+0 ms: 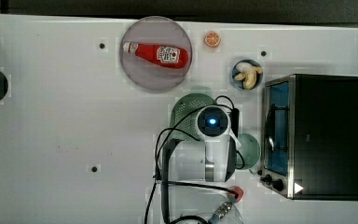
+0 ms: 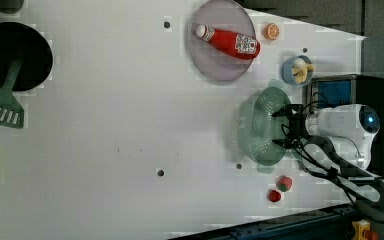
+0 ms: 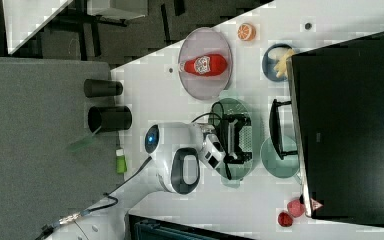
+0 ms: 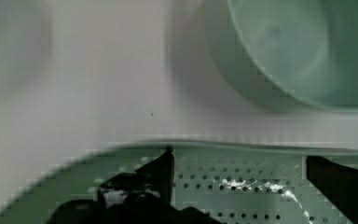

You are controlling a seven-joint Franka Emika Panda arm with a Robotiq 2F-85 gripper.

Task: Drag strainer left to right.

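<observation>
The white table (image 1: 74,116) carries a grey plate (image 1: 135,70) at 12 o'clock in the top view, with an orange slice (image 1: 212,39) and a banana bowl (image 1: 247,73) at 1, the strainer (image 1: 184,112) near centre, a mint bowl (image 1: 251,149) and black oven (image 1: 326,135) at 3, and red fruit (image 2: 280,189) at 5.

Upper centre of the top view: a grey plate (image 1: 156,53) bearing a red ketchup bottle (image 1: 157,53) laid on its side. To its right, an orange half (image 1: 212,39), then a small blue bowl (image 1: 237,79) holding banana pieces (image 1: 248,74). Right edge: a toaster oven (image 1: 314,136). A round mint-green bowl (image 1: 250,150) sits just beside it. Left view, left edge: a dark pan (image 2: 15,55), a green spatula (image 2: 2,110).
</observation>
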